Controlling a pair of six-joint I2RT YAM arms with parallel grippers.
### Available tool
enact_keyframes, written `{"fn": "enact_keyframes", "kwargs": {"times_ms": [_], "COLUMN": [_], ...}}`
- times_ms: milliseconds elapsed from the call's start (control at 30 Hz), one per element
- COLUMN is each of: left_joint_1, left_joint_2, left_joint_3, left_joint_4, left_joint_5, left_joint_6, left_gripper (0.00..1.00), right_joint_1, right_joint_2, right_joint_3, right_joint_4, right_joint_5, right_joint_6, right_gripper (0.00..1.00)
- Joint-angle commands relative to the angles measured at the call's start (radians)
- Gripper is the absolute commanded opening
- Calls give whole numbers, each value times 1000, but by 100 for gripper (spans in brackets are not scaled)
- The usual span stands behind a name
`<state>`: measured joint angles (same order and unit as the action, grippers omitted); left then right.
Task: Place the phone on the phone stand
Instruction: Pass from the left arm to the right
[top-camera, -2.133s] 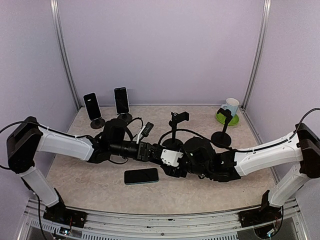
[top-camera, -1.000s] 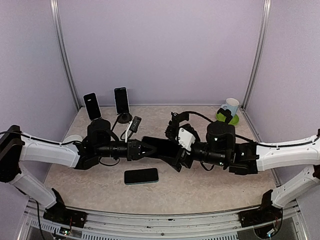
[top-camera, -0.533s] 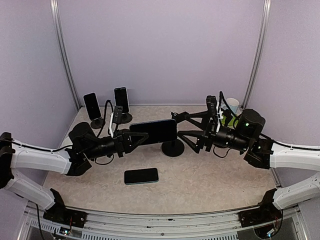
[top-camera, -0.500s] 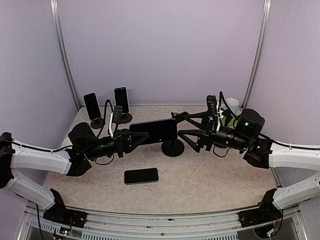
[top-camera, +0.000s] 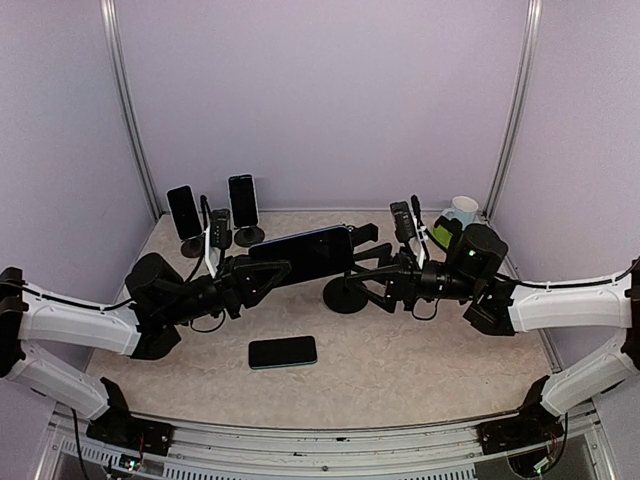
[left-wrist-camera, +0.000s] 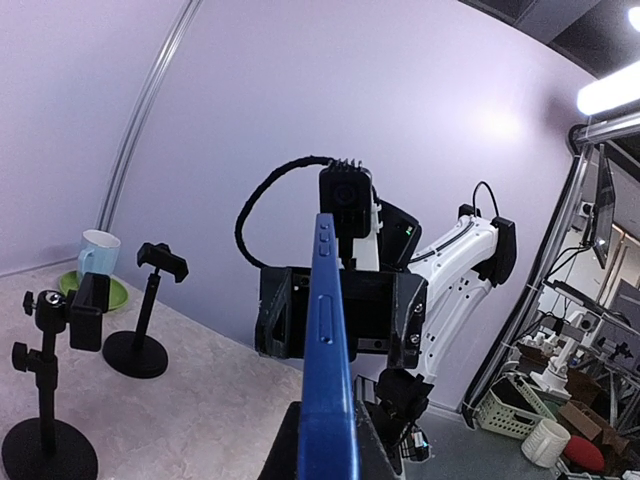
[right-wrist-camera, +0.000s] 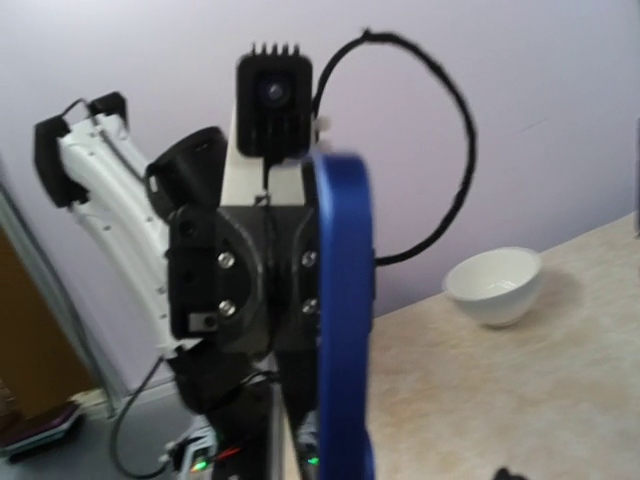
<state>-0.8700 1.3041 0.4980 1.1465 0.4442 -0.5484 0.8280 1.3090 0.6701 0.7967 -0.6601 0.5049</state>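
A dark phone with a blue rim (top-camera: 305, 255) hangs level above the table's middle, my left gripper (top-camera: 262, 270) shut on its left end. The right gripper (top-camera: 368, 262) faces it from the right, its jaws apart in front of and behind the phone's right end. In the left wrist view the phone (left-wrist-camera: 328, 350) runs edge-on from my left gripper (left-wrist-camera: 328, 440) to the right gripper (left-wrist-camera: 340, 310) beyond. The right wrist view has the phone's blue edge (right-wrist-camera: 345, 330) close up, the left gripper (right-wrist-camera: 250, 290) behind it. An empty phone stand (top-camera: 345, 295) stands below the phone.
A second phone (top-camera: 283, 351) lies flat at the front. Two phones rest on stands (top-camera: 182, 212) (top-camera: 243, 200) at the back left. A mug (top-camera: 460, 212) on a green saucer sits back right, beside another empty stand (left-wrist-camera: 150, 310). A white bowl (right-wrist-camera: 495, 285) shows in the right wrist view.
The left gripper has carried the phone up and a little left. The right gripper has also risen, and its jaws have stayed about as far apart.
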Motion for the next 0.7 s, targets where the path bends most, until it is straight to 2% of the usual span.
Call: {"fn": "enact_keyframes", "kwargs": {"times_ms": [0,433,533,667], "left_joint_1": [-7,-13,-14,-14], "left_joint_2": [-20,-14,-13,-9], "left_joint_3": [4,-4,-3,-1], "left_joint_4": [93,93,90,90], "left_joint_5": [12,12,10,10], "left_joint_6": [10,-4,-5,-10], "left_gripper": [0,0,0,0], "right_joint_1": [-6,-9,-8,-9], "right_joint_2": [44,98,113,127], "right_joint_3": [19,81,95,107], "right_joint_4": [124,187,189,195], "right_joint_5": [-101,-123,-130,-134], "right_joint_6": [66,96,98,102], "right_gripper": [70,59,52,35]}}
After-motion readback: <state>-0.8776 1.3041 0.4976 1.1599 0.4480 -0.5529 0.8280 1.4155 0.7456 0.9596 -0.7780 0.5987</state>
